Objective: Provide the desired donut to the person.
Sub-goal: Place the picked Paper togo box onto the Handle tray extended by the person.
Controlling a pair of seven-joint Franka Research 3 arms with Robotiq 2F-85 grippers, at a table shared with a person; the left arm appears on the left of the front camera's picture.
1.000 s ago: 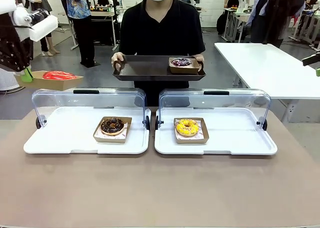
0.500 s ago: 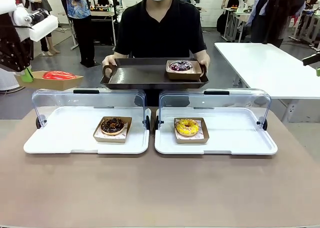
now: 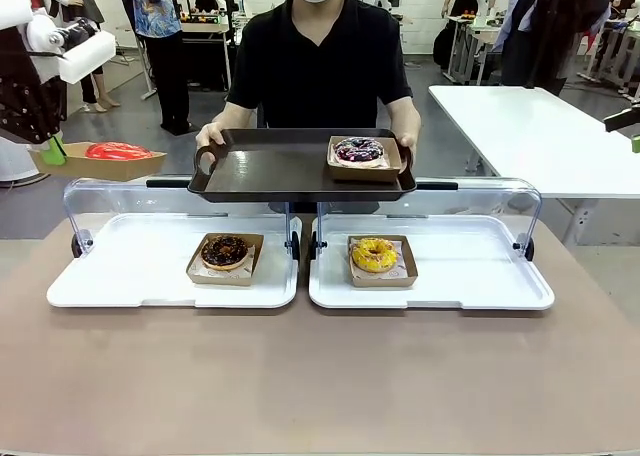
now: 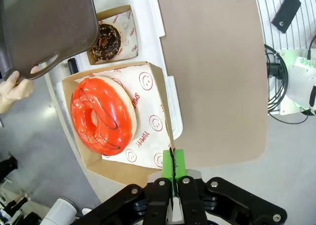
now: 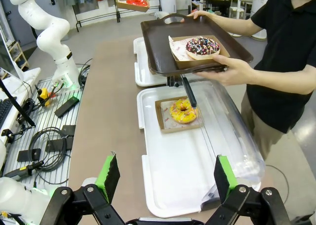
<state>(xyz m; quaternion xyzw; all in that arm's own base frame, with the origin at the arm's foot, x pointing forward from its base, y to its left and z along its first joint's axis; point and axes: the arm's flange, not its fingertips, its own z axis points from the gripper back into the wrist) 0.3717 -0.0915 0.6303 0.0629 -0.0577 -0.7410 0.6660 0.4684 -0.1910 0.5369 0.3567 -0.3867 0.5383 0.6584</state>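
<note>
Fingers [image 4: 180, 161] of left gripper [image 4: 174, 171] pressed together on near edge of a brown card tray [image 4: 113, 171], pinching card between green pads; red-glazed donut [image 4: 102, 115] lying on printed paper inside. Same view: chocolate donut [image 4: 107, 40] in own card tray farther off on white platter, corner of dark brown tray [image 4: 42, 30] upper left, person's hand [image 4: 14, 89] at its handle. Front view: left gripper [image 3: 50, 148] far left, raised off the table, holding card tray with red donut [image 3: 118, 151] level. Person [image 3: 320, 61] at far side, both hands on dark brown tray [image 3: 270, 171] held above raised clear lids; purple-iced sprinkled donut [image 3: 358, 151] on its right part. Chocolate donut [image 3: 224, 251] on left white platter [image 3: 110, 286], yellow donut [image 3: 374, 254] on right platter [image 3: 480, 276]. Right wrist view: right gripper [image 5: 163, 178] with fingers [image 5: 109, 178] wide apart, gripping nothing, above near end of white platter [image 5: 163, 185]; yellow donut [image 5: 182, 110] beyond, dark tray [image 5: 158, 32] with purple donut [image 5: 202, 46] above far end, red donut [image 5: 133, 1] far off.
</note>
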